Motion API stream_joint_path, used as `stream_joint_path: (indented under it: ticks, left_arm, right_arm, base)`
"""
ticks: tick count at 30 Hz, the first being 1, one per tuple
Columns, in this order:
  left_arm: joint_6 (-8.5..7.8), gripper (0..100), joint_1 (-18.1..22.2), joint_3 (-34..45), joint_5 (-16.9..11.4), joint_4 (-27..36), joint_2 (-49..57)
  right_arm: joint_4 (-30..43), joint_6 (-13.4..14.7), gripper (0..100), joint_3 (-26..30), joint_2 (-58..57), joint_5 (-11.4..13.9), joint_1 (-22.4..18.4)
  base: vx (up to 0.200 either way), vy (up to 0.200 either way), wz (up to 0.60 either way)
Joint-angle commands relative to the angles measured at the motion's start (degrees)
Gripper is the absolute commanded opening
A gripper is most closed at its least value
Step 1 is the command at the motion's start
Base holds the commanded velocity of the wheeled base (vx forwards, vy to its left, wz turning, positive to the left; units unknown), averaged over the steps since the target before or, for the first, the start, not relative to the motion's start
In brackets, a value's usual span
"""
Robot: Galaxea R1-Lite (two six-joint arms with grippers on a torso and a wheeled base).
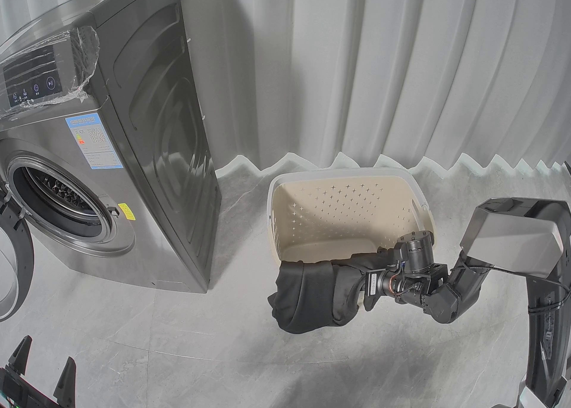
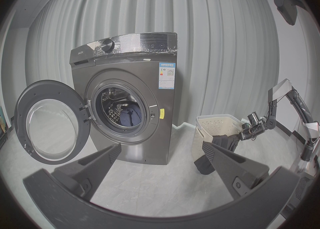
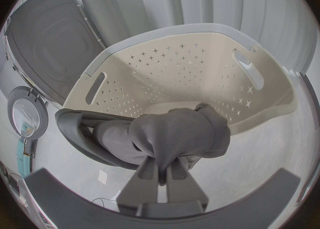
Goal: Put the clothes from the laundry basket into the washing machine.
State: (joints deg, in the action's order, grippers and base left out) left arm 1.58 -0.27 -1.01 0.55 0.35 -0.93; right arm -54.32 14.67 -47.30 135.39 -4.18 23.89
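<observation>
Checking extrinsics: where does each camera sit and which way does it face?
Head: high, looking down at grey metal front-load washing machine, cream perforated plastic laundry basket; both arms show.
Left wrist: low, facing machine's open door; open left gripper in front.
Right wrist: facing the basket; right gripper shut on the dark grey cloth garment.
Shared: all see machine and basket.

washing machine (image 1: 148,147) left, laundry basket (image 1: 351,213) right
</observation>
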Motion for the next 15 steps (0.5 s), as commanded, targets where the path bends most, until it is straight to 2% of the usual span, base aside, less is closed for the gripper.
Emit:
stream_joint_path:
  ticks: [1,6,15]
  left_arm:
    - [0.09,100,0.0,0.9,0.1,0.0,0.9]
    - [0.26,100,0.0,0.9,0.1,0.0,0.9]
    - [0.35,100,0.0,0.9,0.1,0.0,0.9]
  right_arm:
    - [-2.4,0.4,0,4.9,-5.1,0.1,0.1]
    - [-4.0,0.3,0,10.5,-12.6,0.1,0.3]
    - [-4.4,0.9,0,16.1,-26.1,0.1,2.9]
  base:
    - [0.000,0.000,0.00]
    - [0.000,0.000,0.00]
    - [0.000,0.000,0.00]
